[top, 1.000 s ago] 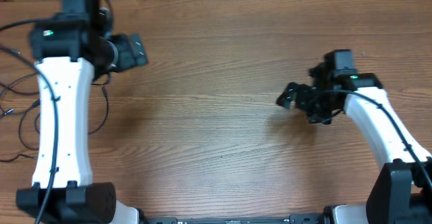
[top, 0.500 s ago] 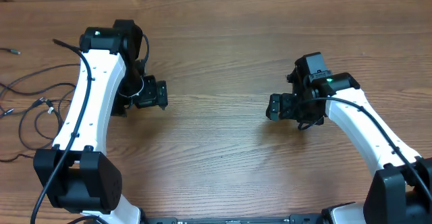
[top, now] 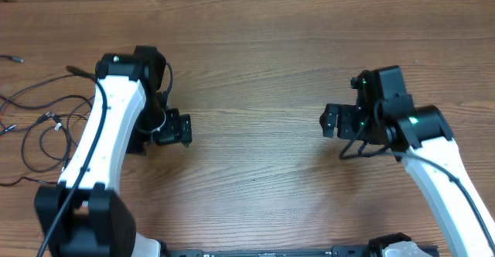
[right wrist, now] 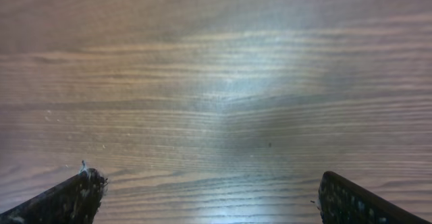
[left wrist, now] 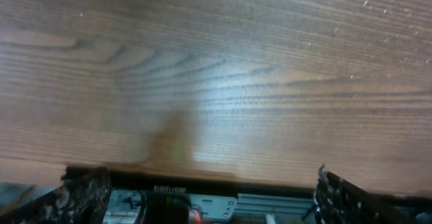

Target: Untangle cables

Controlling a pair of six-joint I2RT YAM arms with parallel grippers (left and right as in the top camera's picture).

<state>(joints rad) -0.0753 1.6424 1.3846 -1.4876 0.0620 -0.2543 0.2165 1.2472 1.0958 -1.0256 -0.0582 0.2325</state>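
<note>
Cables (top: 50, 118) are lying well left of the left claw (top: 179, 129), beyond its arm (top: 104, 137): thin black cords sprawling in loose overlapping loops, small plug tips showing. Left claw is hanging released over the wooden table (top: 255, 71). Right claw (top: 329, 121), farther off, is likewise spread, gripping nothing.

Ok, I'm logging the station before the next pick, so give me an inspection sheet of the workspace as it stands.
Surface: wooden table, brown grain, with glare in both wrist views.
Job's things: cables, thin black loops overlapping near the table's left edge, beside the left arm, ungripped.
Clutter: nothing seen.
Grippers: left gripper and right gripper, jaws open and empty, facing each other.
Cables: arm wires run along the white arms.
Surroundings: dark rail at the near edge.
</note>
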